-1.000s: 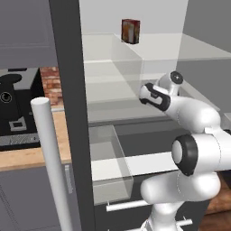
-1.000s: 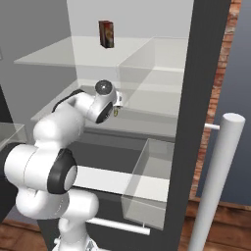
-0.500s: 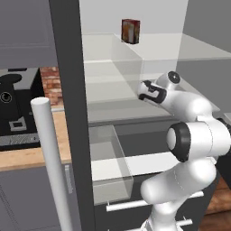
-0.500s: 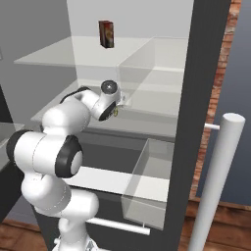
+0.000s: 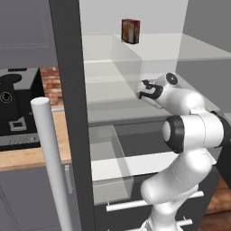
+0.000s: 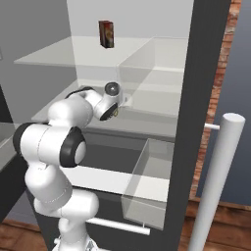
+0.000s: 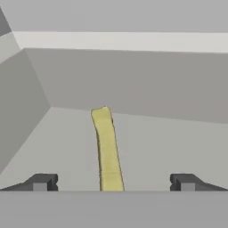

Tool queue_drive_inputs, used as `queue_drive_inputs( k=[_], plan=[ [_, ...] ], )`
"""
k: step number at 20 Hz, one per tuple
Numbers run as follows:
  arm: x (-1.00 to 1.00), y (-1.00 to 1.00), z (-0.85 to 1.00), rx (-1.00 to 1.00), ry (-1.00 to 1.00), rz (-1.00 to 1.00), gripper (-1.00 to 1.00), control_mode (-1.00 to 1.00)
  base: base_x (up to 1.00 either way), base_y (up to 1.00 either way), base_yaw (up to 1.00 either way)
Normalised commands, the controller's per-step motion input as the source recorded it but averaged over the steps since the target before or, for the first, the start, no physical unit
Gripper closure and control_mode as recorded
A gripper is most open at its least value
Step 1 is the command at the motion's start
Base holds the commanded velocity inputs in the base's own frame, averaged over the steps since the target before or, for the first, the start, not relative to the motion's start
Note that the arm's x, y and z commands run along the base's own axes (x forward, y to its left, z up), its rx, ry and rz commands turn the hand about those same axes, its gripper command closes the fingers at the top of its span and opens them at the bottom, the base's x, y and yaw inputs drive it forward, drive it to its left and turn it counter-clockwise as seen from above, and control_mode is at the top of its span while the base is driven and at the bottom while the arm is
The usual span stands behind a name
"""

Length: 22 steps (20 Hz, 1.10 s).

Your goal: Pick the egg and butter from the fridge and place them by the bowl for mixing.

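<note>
Deep inside the fridge, the butter is lying lengthwise on the shelf, running between the wide-spread fingers. Soft and slippery-looking, it is probably asking for a gentle mid-stick pinch across its narrow sides.

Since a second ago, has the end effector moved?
Yes. The end effector has pushed deeper into the fridge, lower than the reddish-brown box.
</note>
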Motion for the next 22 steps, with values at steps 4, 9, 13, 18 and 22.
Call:
queue_drive_inputs(
  k=[4, 9, 13, 18, 22],
  plan=[
    [0.08, 0.00, -0.20, -0.02, 0.00, 0.00, -1.00, -1.00, 0.00, 0.00, 0.00],
    [0.01, 0.00, -0.23, -0.03, 0.00, 0.00, -1.00, -1.00, 0.00, 0.00, 0.00],
    [-0.12, 0.05, -0.31, -0.02, 0.00, 0.00, 1.00, -1.00, 0.00, 0.00, 0.00],
    [-0.34, 0.07, -0.37, 0.00, -0.01, 0.00, 1.00, -1.00, 0.00, 0.00, 0.00],
    [-0.46, 0.00, -0.29, 0.00, -0.04, 0.00, 1.00, -1.00, 0.00, 0.00, 0.00]
  ],
)
